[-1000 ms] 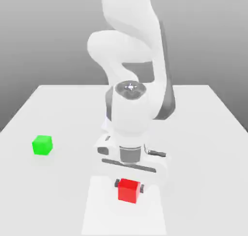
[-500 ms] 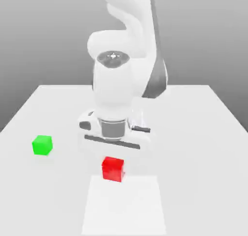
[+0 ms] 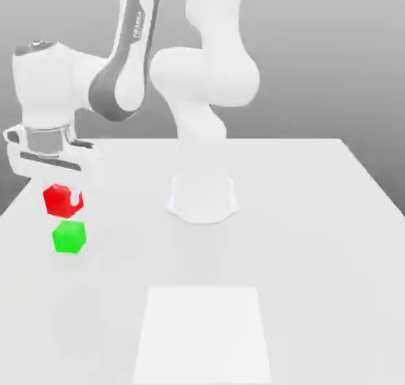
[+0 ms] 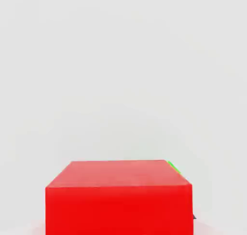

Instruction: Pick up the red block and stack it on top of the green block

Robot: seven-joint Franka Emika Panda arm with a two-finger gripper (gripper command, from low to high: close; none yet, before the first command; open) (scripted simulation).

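The red block point(image 3: 62, 201) hangs in the air at the exterior view's left, held under my gripper point(image 3: 63, 197), which is shut on it. Directly beneath it, with a small gap, the green block point(image 3: 69, 237) rests on the white table point(image 3: 316, 241). In the hand view the red block point(image 4: 118, 198) is large and close, and a thin sliver of the green block point(image 4: 174, 167) peeks out past one of its upper corners.
The arm's white base point(image 3: 202, 198) stands at the table's middle back. A lighter square patch point(image 3: 202, 336) lies on the table near the front edge. The table's left edge runs close to the blocks.
The arm has swung from the front middle to the exterior view's left, carrying the red block up off the square patch to a spot above the green block.
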